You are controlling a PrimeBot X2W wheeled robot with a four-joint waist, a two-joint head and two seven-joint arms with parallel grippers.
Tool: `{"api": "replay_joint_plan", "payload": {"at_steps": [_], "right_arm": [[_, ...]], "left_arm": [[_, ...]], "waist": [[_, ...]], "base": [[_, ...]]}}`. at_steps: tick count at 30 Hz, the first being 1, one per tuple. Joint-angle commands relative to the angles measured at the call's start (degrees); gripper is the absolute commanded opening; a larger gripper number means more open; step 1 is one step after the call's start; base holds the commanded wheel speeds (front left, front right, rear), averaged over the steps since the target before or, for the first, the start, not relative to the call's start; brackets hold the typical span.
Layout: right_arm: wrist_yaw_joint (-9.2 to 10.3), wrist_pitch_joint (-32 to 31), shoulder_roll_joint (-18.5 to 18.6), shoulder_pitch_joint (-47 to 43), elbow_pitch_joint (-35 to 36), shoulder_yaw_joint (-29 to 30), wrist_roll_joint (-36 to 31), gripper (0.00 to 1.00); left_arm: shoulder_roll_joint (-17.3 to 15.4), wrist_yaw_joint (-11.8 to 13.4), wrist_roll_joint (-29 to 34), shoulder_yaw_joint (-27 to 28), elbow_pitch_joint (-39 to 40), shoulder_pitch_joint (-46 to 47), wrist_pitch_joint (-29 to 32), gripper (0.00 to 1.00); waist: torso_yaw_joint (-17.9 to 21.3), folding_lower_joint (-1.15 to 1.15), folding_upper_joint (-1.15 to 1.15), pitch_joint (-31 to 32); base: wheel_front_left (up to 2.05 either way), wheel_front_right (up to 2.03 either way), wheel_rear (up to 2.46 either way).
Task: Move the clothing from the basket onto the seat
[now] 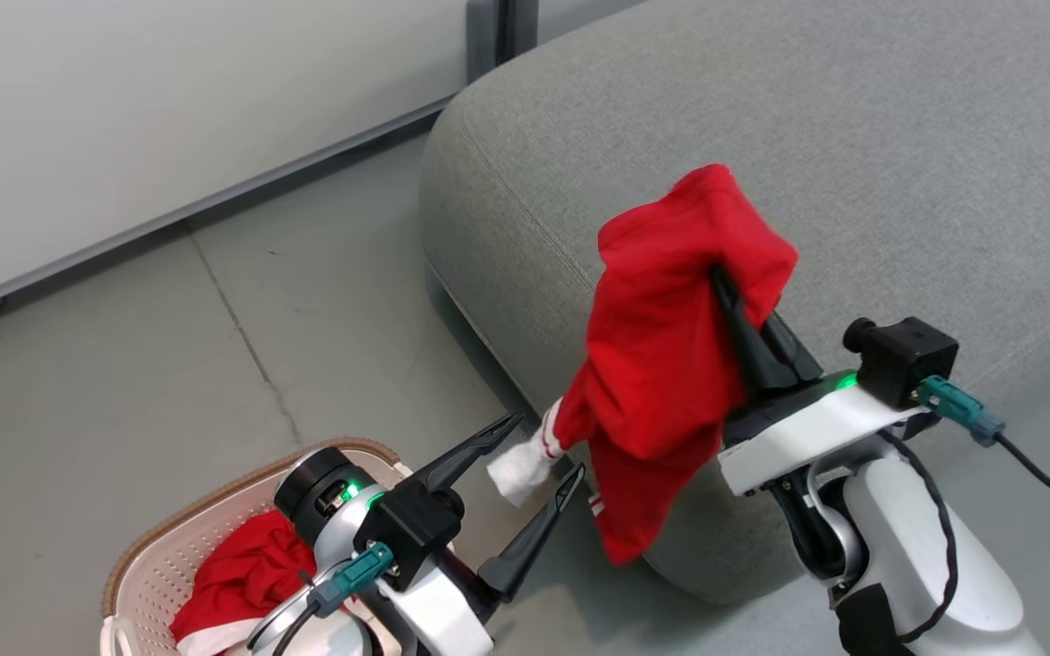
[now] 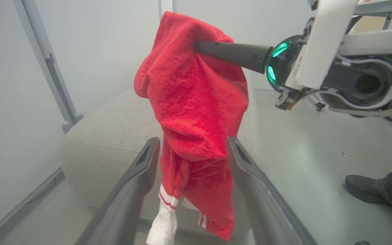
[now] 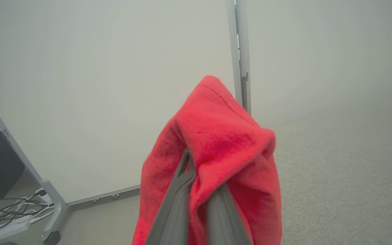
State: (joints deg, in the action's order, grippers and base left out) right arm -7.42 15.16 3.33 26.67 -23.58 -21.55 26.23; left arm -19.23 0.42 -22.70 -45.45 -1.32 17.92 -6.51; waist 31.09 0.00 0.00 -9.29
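Observation:
My right gripper (image 1: 724,278) is shut on a red garment (image 1: 671,364) with white trim, which hangs from it beside the front edge of the grey seat (image 1: 853,137). The right wrist view has the same red garment (image 3: 216,153) draped over the closed fingers (image 3: 179,204). My left gripper (image 1: 548,448) is open, its fingertips on either side of the garment's white cuff. Through the left wrist view, the garment (image 2: 196,112) hangs just beyond the open fingers (image 2: 138,173). A second red garment (image 1: 238,579) lies in the cream basket (image 1: 151,569) at lower left.
A pale grey partition panel (image 1: 169,109) on wheels stands behind the seat. Bare grey floor (image 1: 169,364) lies between basket and seat. A person's dark shoe (image 2: 362,189) is on the floor at the right of the left wrist view. Cables and a power strip (image 3: 9,228) lie by the partition's foot.

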Motion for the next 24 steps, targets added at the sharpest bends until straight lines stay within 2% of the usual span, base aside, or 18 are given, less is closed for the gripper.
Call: {"api": "replay_joint_plan", "payload": {"at_steps": [1,10,17,24], "right_arm": [[-0.13,0.16,-0.12,-0.13,0.24,0.40,-0.43,0.00],[-0.13,0.16,-0.11,4.58,0.21,12.01,-2.88,0.00],[-0.13,0.16,1.32,16.16,-2.46,20.74,-3.20,0.00],[-0.13,0.16,4.07,27.60,-6.95,28.15,-3.30,0.00]], "left_arm": [[-0.49,-0.30,0.10,0.14,0.02,0.77,0.13,1.00],[-0.64,-2.45,1.08,-0.66,0.25,5.36,1.48,1.00],[-1.10,-2.99,1.69,-0.43,2.17,8.95,2.85,1.00],[-3.30,-2.51,3.47,0.19,5.44,11.92,5.23,1.00]], "waist": [[0.45,0.00,0.00,-0.65],[0.82,0.00,0.00,-3.14],[0.78,0.00,0.00,-6.17],[-0.10,0.00,0.00,-12.25]], "base": [[0.00,0.00,0.00],[0.00,0.00,0.00],[0.00,0.00,0.00],[0.00,0.00,0.00]]}}
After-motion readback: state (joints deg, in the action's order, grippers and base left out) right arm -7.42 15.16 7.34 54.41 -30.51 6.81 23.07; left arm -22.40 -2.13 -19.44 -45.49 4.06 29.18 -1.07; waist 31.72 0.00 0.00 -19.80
